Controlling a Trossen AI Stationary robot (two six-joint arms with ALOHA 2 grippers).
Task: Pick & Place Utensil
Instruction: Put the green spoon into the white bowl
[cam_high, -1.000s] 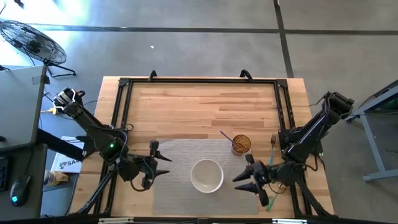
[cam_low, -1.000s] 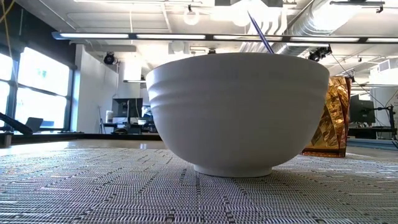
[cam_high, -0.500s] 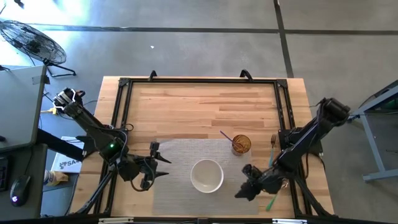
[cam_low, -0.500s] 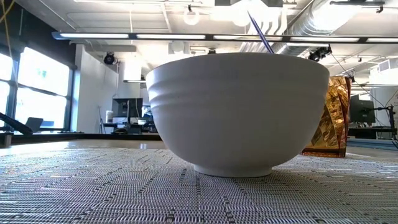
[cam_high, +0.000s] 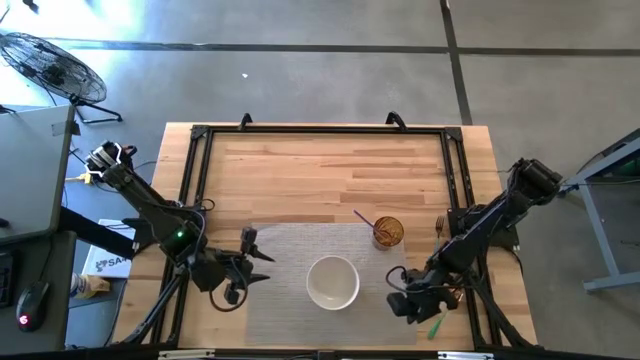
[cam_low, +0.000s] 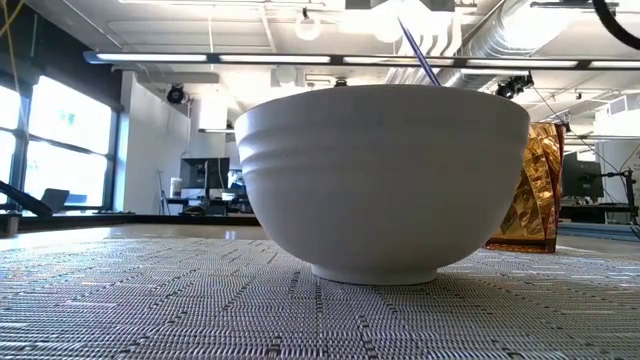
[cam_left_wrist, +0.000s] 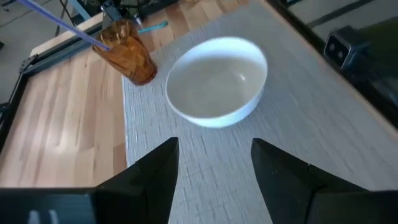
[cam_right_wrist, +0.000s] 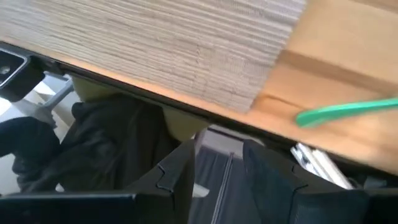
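A green utensil (cam_high: 436, 324) lies flat on the wood near the table's near edge, right of the grey placemat (cam_high: 290, 262); its handle (cam_right_wrist: 348, 112) shows in the right wrist view. My right gripper (cam_high: 402, 304) hovers just left of it, open (cam_right_wrist: 217, 174), touching nothing. A fork (cam_high: 439, 228) lies on the wood farther back. An amber cup (cam_high: 388, 232) stands on the placemat's far right corner with a purple utensil (cam_high: 362, 218) leaning in it. A white bowl (cam_high: 332, 282) sits on the mat. My left gripper (cam_high: 243, 274) waits open (cam_left_wrist: 214, 180) left of the bowl.
A black metal frame (cam_high: 320, 130) runs around the table's edges, and its right rail (cam_high: 455, 200) passes close by the fork. The table's near edge (cam_right_wrist: 205, 115) is right under my right gripper. Bare wood (cam_high: 320, 175) spreads over the table's far half.
My right gripper has moved toward the table's near edge and well down, turning about so that it now points at the near edge beside the green utensil. The left arm, bowl, cup and utensils have stayed where they were.
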